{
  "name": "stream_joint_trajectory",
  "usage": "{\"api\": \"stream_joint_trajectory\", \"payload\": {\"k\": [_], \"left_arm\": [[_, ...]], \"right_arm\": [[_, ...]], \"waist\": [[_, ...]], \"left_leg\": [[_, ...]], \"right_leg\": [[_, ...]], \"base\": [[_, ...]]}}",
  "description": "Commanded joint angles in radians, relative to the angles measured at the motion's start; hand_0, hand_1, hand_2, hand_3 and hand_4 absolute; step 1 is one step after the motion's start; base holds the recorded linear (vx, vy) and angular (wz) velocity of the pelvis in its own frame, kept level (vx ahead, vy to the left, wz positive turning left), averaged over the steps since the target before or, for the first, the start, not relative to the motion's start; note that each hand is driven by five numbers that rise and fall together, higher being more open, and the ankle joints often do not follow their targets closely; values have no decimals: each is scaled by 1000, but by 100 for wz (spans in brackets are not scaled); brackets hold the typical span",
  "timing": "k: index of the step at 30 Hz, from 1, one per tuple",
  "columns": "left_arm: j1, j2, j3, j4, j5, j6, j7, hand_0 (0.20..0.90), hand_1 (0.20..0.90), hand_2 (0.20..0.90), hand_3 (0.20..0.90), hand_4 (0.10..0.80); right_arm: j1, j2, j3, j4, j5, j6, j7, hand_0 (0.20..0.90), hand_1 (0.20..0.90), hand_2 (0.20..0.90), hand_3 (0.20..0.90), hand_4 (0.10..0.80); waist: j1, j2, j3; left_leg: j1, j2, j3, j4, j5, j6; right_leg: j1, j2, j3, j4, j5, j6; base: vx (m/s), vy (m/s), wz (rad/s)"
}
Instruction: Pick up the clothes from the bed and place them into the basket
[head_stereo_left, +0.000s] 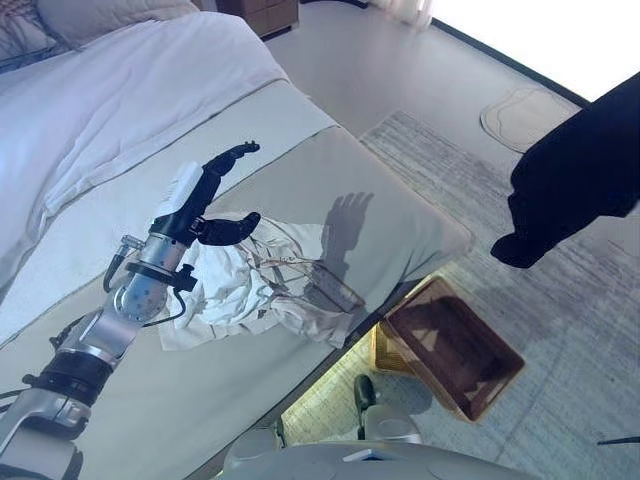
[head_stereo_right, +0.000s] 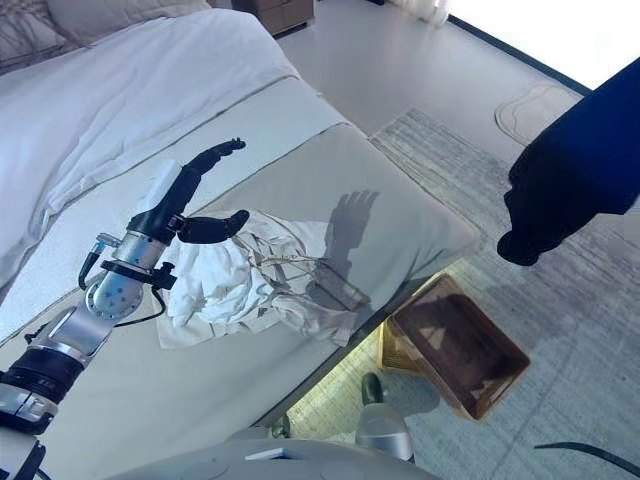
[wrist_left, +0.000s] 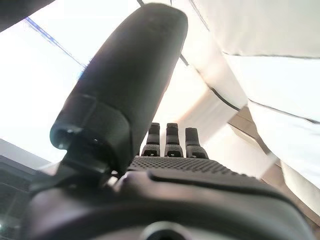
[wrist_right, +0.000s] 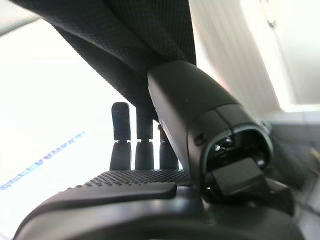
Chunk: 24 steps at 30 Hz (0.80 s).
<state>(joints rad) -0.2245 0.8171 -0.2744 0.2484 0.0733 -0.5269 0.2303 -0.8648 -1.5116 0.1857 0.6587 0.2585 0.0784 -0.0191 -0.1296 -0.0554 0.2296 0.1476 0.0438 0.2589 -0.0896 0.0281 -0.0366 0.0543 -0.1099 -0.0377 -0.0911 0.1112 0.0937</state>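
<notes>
A crumpled white garment (head_stereo_left: 250, 285) lies on the grey bedspread (head_stereo_left: 400, 215) near the bed's edge. My left hand (head_stereo_left: 205, 205) hovers over its left side, open, fingers spread upward and thumb high above the cloth; the left wrist view shows straight fingers (wrist_left: 167, 140) holding nothing. A dark garment (head_stereo_left: 580, 175) hangs in the air at the right, above the rug and beyond the basket. It drapes over my right hand (wrist_right: 125, 190), whose thumb (wrist_right: 200, 125) presses the dark garment (wrist_right: 115, 45) against the fingers. The brown wicker basket (head_stereo_left: 497, 388) stands on the floor beside the bed.
A white duvet (head_stereo_left: 110, 110) covers the bed's far left part, with pillows at the top left. A grey rug (head_stereo_left: 560, 330) lies under the basket, a small pale mat (head_stereo_left: 520, 115) beyond it, and wooden furniture (head_stereo_left: 265, 12) at the back.
</notes>
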Motion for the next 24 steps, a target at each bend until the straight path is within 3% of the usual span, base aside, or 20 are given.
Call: {"api": "stream_joint_trajectory", "payload": {"k": [1,9,16,19,24], "left_arm": [[-21,7,12,-24,-6,-78,23,900,900,900,900,800],[-31,14,28,-10,-2,-66,18,900,900,900,900,800],[-33,15,52,-23,9,-47,17,900,900,900,900,800],[-39,15,54,-29,14,-42,19,900,900,900,900,800],[-59,9,53,-58,19,-16,21,900,900,900,900,800]], "right_arm": [[51,-84,-125,-57,50,-131,34,300,300,300,200,100],[383,-22,-390,-139,46,-173,89,300,300,300,200,100],[722,123,-645,-234,25,-153,123,300,300,300,200,100],[802,193,-687,-279,0,-150,127,300,300,300,200,100],[850,338,-631,-338,-62,-108,163,300,300,300,200,100]], "waist": [[-7,-25,-198],[-28,-29,-186],[-41,-32,-169],[-44,-31,-162],[-48,-25,-149]], "left_leg": [[-9,8,-37,50,-88,7],[-10,6,-35,54,-93,13],[-10,8,-26,58,-97,18],[-9,8,-23,60,-99,21],[-10,8,-19,68,-102,25]], "right_leg": [[-31,42,-7,96,-70,36],[-42,45,3,107,-69,39],[-50,48,12,116,-70,41],[-53,49,17,119,-69,42],[-57,50,22,122,-69,43]], "base": [[-17,-3,-9],[-16,0,-7],[-1,0,0],[0,0,0],[0,0,0]]}}
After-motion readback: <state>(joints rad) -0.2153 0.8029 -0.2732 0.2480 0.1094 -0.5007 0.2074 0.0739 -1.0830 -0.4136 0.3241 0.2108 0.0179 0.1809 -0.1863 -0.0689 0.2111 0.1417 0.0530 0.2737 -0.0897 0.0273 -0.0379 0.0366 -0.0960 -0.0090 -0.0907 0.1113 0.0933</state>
